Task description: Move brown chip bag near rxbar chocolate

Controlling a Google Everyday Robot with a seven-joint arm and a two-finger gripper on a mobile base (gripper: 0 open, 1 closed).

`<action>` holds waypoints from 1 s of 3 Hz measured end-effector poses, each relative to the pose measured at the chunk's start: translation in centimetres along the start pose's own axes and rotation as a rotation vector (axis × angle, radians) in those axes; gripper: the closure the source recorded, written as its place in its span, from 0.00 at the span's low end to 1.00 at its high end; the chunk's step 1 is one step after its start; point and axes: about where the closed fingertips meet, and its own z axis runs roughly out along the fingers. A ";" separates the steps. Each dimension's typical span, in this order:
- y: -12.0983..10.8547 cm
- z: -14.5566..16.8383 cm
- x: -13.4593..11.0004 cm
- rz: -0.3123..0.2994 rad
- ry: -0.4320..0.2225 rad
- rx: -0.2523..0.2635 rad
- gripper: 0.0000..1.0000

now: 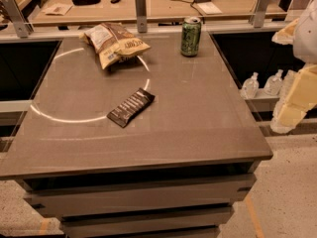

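Far left of table (198, 118): brown chip bag (115, 43), green can (190, 36) upright further right. Mid-table: chocolate bar (131, 107), well apart from bag. Off right edge: gripper (293, 105), open

brown chip bag (115, 43): 1 | rxbar chocolate (131, 107): 1 | green can (190, 36): 1 | clear bottles (250, 86): 3, on the ledge right of the table | grey table (198, 113): 1 | gripper (286, 114): 1, at the right edge, beside the table
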 end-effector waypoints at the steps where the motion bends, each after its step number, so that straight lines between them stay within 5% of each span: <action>1: 0.0 0.0 0.0 0.000 0.000 0.000 0.00; 2: -0.1 -0.2 0.0 0.025 -0.046 -0.003 0.00; 3: -0.5 0.3 0.1 0.113 -0.163 -0.002 0.00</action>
